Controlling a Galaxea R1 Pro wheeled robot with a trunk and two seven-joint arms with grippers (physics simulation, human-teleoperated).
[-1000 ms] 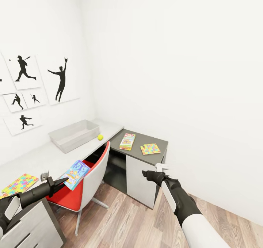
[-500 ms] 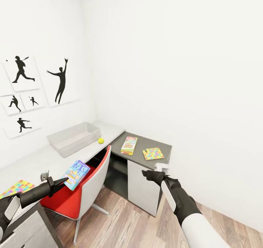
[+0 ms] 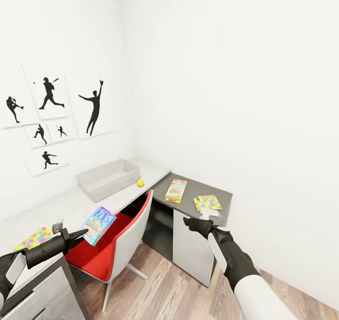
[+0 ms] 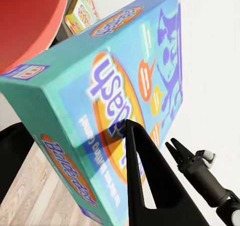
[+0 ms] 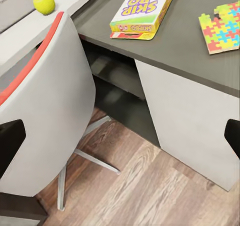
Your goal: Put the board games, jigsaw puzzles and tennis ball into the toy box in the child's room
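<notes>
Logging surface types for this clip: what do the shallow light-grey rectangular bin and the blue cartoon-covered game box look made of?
The light-grey toy box looks like matte moulded plastic: thin sloping walls, uniform colour, no gloss. The blue cartoon board game, held by the left gripper, looks like printed cardboard with a slight sheen: sharp folded edges, artwork wrapping round its sides. Both are renders, so this is tentative.

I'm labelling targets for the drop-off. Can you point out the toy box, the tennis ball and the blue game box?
toy box (image 3: 123,165), head view, far rim.
tennis ball (image 3: 140,183), head view, its middle.
blue game box (image 3: 98,225), head view, cover centre.
</notes>
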